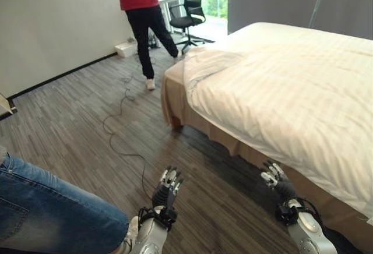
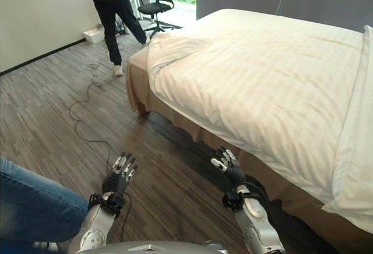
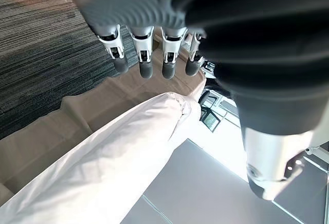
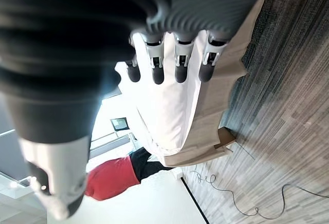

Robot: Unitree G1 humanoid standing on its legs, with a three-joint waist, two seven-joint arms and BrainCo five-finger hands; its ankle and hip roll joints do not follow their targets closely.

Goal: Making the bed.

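Note:
A bed with a tan skirt stands ahead on the right, under a white striped duvet that hangs over its near side. The duvet is bunched and rumpled at the far left corner. A folded white edge of bedding shows at the far right. My left hand hovers low over the floor, fingers straight, apart from the bed. My right hand is open too, just short of the bed's skirt and touching nothing. Both hands are empty in the wrist views, the left hand and the right hand.
A person in a red top and black trousers stands by the bed's far corner. A leg in blue jeans is close at my lower left. A black office chair and a desk stand at the back. A thin cable trails across the floor.

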